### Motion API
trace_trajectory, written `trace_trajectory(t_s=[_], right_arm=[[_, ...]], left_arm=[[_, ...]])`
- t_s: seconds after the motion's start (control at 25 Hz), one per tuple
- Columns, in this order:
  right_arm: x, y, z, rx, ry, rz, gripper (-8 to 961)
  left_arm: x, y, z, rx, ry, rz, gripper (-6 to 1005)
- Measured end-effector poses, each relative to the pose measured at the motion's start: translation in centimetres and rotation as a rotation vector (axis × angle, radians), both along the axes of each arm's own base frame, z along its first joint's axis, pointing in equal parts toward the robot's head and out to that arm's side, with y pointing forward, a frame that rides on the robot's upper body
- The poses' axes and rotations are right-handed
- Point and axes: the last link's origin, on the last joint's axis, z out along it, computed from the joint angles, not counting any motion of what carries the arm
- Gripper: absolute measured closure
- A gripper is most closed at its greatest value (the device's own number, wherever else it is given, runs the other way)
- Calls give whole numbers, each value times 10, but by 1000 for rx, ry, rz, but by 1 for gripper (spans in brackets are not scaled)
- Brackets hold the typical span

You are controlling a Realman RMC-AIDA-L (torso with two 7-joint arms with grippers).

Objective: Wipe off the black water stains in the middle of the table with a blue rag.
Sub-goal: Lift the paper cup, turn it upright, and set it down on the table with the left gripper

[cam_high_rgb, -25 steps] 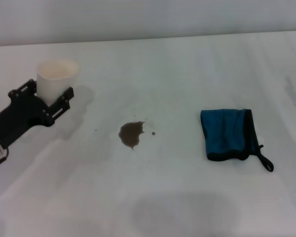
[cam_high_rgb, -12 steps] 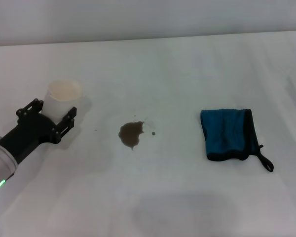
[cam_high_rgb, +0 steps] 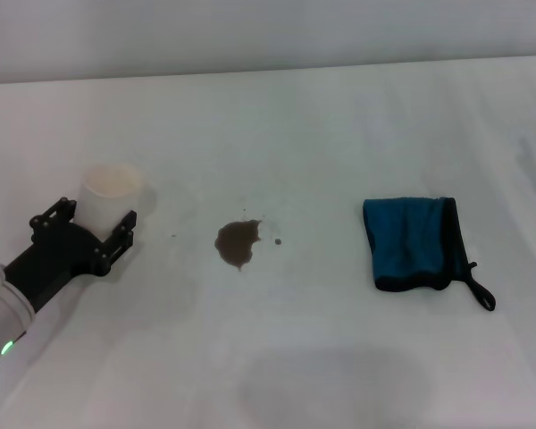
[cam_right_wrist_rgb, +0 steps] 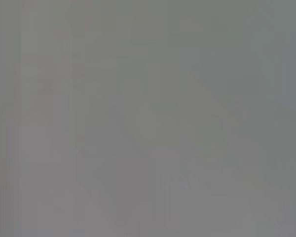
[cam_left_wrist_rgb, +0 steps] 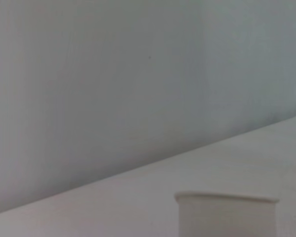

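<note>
The black water stains (cam_high_rgb: 238, 243) are a small dark blotch with a few specks in the middle of the white table (cam_high_rgb: 295, 134). The blue rag (cam_high_rgb: 413, 243) lies folded to the right of the stains, its black loop at the near right corner. My left gripper (cam_high_rgb: 98, 214) is at the left of the table, far from both, its fingers on either side of a white cup (cam_high_rgb: 112, 189). The cup's rim also shows in the left wrist view (cam_left_wrist_rgb: 227, 215). My right gripper is out of view; the right wrist view shows only plain grey.
The table's far edge meets a pale wall at the back. Nothing else stands on the table apart from the cup at the left.
My left gripper has come down and toward me with the white cup, from the back left to a lower spot at the table's left. The rag and stains have not moved.
</note>
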Motion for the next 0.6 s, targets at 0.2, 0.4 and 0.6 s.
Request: trace_trajectory(t_s=[0.2, 0.4, 0.6], right_arm=[[0, 1, 0, -3, -1, -4, 91], [1, 1, 0, -3, -2, -6, 91], [1, 1, -1, -6, -4, -7, 91]], left_arm=[[-2, -7, -5, -13, 6, 8, 366], [-4, -19, -11, -3, 40, -14, 366], [-7, -24, -11, 1, 46, -7, 367]])
